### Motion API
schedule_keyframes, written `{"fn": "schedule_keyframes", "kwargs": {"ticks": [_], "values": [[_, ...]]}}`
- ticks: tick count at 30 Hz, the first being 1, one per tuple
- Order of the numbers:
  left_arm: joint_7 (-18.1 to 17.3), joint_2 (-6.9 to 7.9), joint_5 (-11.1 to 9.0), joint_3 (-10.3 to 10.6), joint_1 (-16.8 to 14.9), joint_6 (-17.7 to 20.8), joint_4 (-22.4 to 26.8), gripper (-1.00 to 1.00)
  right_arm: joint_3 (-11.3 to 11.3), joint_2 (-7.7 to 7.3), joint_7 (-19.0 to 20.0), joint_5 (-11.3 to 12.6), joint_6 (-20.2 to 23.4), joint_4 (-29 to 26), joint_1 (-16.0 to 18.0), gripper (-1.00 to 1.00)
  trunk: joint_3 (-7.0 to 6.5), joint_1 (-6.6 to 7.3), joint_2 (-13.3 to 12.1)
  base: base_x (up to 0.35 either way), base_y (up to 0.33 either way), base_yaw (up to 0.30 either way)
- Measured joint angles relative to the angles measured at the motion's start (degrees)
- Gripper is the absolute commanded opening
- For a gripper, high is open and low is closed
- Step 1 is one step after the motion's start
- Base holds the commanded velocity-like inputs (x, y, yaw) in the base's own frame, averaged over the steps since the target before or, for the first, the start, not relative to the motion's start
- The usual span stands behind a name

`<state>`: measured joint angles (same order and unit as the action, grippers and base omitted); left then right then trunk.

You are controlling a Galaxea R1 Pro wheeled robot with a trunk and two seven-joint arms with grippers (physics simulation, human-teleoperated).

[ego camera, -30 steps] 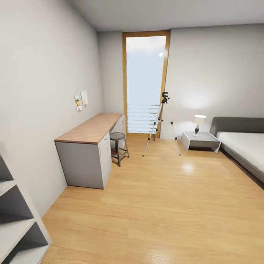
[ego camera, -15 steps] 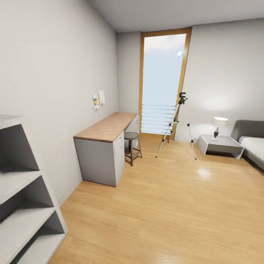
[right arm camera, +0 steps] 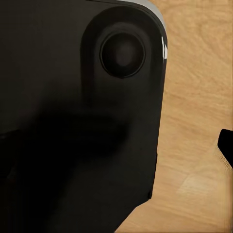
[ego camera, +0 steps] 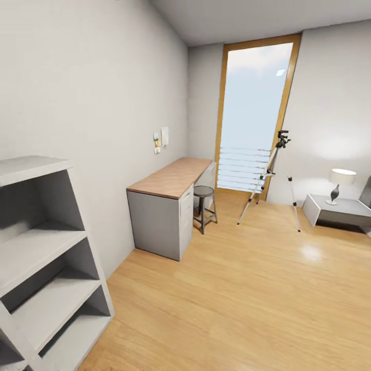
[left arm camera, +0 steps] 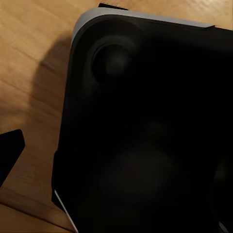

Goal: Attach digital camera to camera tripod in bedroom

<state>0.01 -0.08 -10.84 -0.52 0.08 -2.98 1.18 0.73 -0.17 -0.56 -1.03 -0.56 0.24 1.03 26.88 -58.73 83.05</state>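
The camera tripod point(ego camera: 281, 139) stands at the far end of the bedroom, in front of the tall window point(ego camera: 255, 113); its silver legs are spread on the wood floor and its black head is bare. The digital camera is out of view. In the left wrist view a dark fingertip point(left arm camera: 9, 151) pokes in beside the robot's black base point(left arm camera: 145, 121). The right wrist view shows the same base point(right arm camera: 73, 121) over the wood floor, with a dark fingertip point(right arm camera: 226, 145) at its edge. Neither view shows how the jaws stand.
A wood-topped grey desk point(ego camera: 175, 178) runs along the left wall, with a round stool point(ego camera: 204, 191) next to it. Grey open shelves point(ego camera: 41, 247) stand close at the near left. A low nightstand point(ego camera: 340, 208) with a lit lamp point(ego camera: 341, 178) sits at the right.
The head view has swung left, so the whole picture slid right. The shelves take up more of the near left, and the bed has passed out of the right edge.
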Motion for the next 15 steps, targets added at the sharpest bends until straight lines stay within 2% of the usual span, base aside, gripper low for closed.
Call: {"fn": "schedule_keyframes", "kwargs": {"ticks": [8,15], "values": [[0.03,0.1,-0.05,0.01,0.0,-0.01,0.0,1.0,0.0,-0.01,0.0,-0.06,0.0,0.0,0.0,1.0,0.0,0.01,0.0,0.037,0.0,0.067],[0.04,0.02,-0.06,0.03,0.0,0.0,-0.04,1.0,0.0,-0.06,0.03,-0.05,0.0,0.0,0.0,1.0,0.0,0.03,0.0,0.247,0.0,0.009]]}}
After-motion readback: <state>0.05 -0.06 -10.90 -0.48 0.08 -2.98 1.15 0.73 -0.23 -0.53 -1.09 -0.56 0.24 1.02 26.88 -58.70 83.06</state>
